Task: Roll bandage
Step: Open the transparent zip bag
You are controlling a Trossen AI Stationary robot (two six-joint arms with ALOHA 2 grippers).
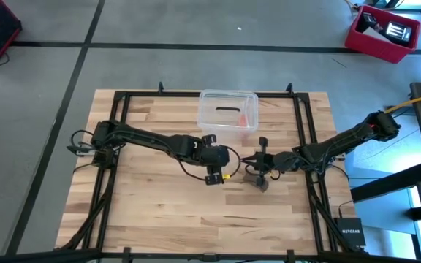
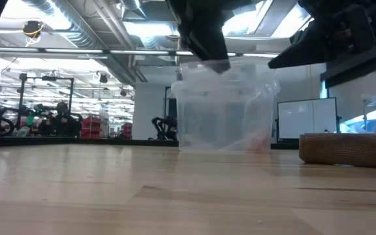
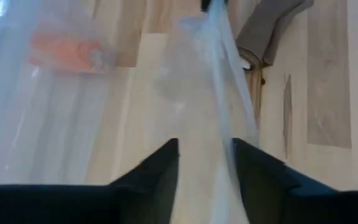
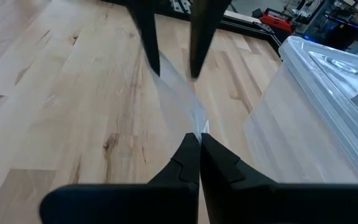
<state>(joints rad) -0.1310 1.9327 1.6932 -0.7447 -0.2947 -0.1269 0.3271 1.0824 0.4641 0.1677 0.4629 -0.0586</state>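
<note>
The bandage (image 1: 260,181) is a small brown roll lying on its side on the table, also seen in the low view (image 2: 348,149) and the left wrist view (image 3: 272,28). No gripper touches it. Above the table's middle, a small clear plastic bag (image 4: 178,84) stretches between the two grippers. My right gripper (image 4: 199,142) is shut on it. My left gripper (image 3: 205,163) is open, one finger on either side of the bag (image 3: 219,81); its fingers (image 4: 148,37) show in the right wrist view. My right gripper pinches one end of the clear bag (image 4: 199,127) between its two shut fingers. It comes from the table's right, slanting a little downward. The bag runs away from the fingertips toward my left gripper, clear of the table.
A clear plastic box (image 1: 229,109) with something orange-red inside stands at the table's far middle, just behind the grippers. A black frame (image 1: 123,117) runs along the table's edges. Bare wood lies toward the near edge.
</note>
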